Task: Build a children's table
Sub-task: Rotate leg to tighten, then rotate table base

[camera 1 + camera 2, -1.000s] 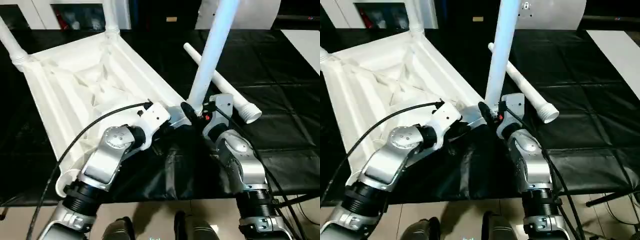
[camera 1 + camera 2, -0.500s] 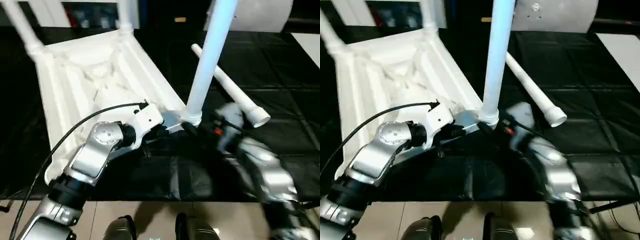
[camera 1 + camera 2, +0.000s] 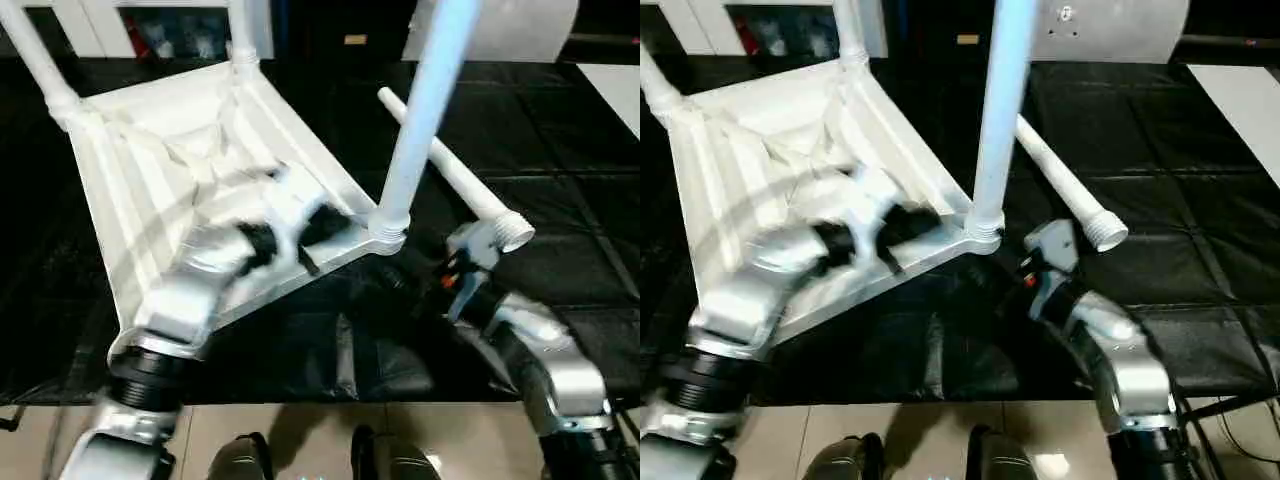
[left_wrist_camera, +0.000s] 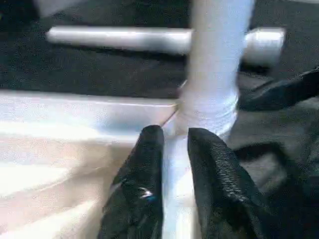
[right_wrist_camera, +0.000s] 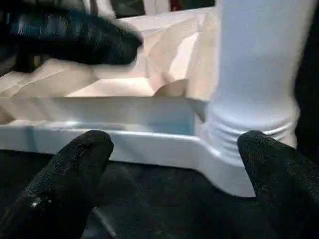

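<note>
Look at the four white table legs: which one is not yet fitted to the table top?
The leg lying flat on the black cover, right of the upturned top. The other three stand upright in corner sockets; this one lies loose, threaded end towards the robot.

White ribbed table top (image 3: 170,160) and white legs (image 3: 420,110) (one loose (image 3: 455,170)) on black cloth (image 3: 560,130)

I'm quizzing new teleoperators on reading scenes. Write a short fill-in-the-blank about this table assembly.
1. The tabletop lies with its ribbed underside facing ____.
2. Counting the ones in corner sockets, ____ legs stand on it.
3. The loose leg lies on the ____ worktable cover.
4. The right gripper, near the nearest leg, has its fingers ____.

Missing words: up; three; black; open
</note>
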You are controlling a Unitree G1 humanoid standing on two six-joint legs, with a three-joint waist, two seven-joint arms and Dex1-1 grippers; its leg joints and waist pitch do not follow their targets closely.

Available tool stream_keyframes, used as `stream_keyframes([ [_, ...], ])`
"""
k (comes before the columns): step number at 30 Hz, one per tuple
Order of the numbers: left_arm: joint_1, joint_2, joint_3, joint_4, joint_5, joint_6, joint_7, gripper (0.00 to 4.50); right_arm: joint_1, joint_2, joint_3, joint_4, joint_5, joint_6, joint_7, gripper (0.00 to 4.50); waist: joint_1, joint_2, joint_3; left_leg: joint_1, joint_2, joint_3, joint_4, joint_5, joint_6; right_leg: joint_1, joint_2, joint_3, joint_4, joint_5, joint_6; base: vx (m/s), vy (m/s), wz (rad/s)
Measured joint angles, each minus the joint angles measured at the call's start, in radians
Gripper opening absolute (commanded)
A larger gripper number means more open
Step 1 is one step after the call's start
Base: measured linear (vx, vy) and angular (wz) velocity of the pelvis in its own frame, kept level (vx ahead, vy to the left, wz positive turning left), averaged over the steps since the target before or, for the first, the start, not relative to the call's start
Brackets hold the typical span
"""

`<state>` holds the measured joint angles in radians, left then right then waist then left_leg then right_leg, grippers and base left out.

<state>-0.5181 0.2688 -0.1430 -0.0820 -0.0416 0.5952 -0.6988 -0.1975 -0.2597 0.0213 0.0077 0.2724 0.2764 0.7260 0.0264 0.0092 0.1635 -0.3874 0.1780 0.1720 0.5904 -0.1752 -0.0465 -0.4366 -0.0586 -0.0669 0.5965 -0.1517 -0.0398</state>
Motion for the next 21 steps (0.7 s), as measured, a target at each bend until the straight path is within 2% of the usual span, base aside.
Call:
stream_keyframes([
  [2, 0.006, 0.039, 0.028, -0.03, 0.008, 0.045, 0.01, 0.94, 0.0, 0.0, 0.026, -0.007, -0.008, 0.012, 0.0, 4.5, 0.001, 0.0, 0.0, 0.0, 0.001, 0.0, 0.0, -0.001, -0.002, 0.001, 0.0, -0.001, 0.0, -0.002, 0.003, 0.0, 0.0, 0.0],
  [5, 0.06, 0.192, 0.074, -0.127, 0.046, 0.143, 0.013, 0.94, -0.013, 0.007, 0.081, -0.012, -0.045, 0.053, -0.022, 4.5, -0.008, 0.001, 0.001, 0.001, 0.001, 0.0, 0.0, -0.003, -0.005, 0.0, 0.001, -0.001, 0.0, -0.002, 0.004, 0.0, 0.0, 0.0],
  [6, 0.08, 0.238, 0.101, -0.146, 0.064, 0.172, 0.01, 0.78, -0.016, 0.008, 0.09, -0.01, -0.055, 0.063, -0.029, 4.5, -0.008, 0.002, 0.001, 0.001, 0.001, 0.0, 0.0, -0.002, -0.006, 0.0, 0.001, -0.001, 0.0, -0.002, 0.004, 0.0, 0.0, 0.0],
  [9, 0.124, 0.348, 0.119, -0.177, 0.123, 0.221, 0.006, 0.78, -0.049, 0.013, 0.11, 0.004, -0.077, 0.07, -0.035, 4.5, -0.004, 0.001, 0.002, 0.0, 0.0, 0.0, 0.0, -0.002, -0.006, 0.001, 0.0, 0.0, -0.001, -0.002, 0.004, 0.0, 0.0, 0.0],
  [12, 0.148, 0.432, 0.133, -0.184, 0.166, 0.26, 0.013, 0.52, -0.083, 0.012, 0.123, 0.025, -0.092, 0.071, -0.049, 4.5, 0.005, 0.001, 0.002, 0.0, -0.001, 0.0, 0.0, -0.002, -0.006, 0.002, 0.0, 0.002, -0.002, -0.002, 0.003, 0.0, 0.0, 0.0],
  [17, 0.17, 0.522, 0.13, -0.188, 0.192, 0.311, 0.018, 0.07, -0.158, 0.025, 0.133, 0.113, -0.127, 0.056, -0.083, 4.5, 0.004, 0.002, 0.002, 0.001, -0.001, 0.0, 0.001, -0.002, -0.006, 0.002, 0.0, 0.002, -0.001, -0.002, 0.003, 0.0, 0.0, 0.0],
  [21, 0.187, 0.555, 0.105, -0.191, 0.203, 0.346, 0.005, 0.03, -0.197, 0.033, 0.132, 0.167, -0.139, 0.039, -0.109, 4.5, 0.004, 0.003, 0.003, 0.002, -0.001, 0.0, 0.001, -0.002, -0.007, 0.002, 0.0, 0.002, -0.001, -0.002, 0.004, 0.0, 0.0, 0.0],
])
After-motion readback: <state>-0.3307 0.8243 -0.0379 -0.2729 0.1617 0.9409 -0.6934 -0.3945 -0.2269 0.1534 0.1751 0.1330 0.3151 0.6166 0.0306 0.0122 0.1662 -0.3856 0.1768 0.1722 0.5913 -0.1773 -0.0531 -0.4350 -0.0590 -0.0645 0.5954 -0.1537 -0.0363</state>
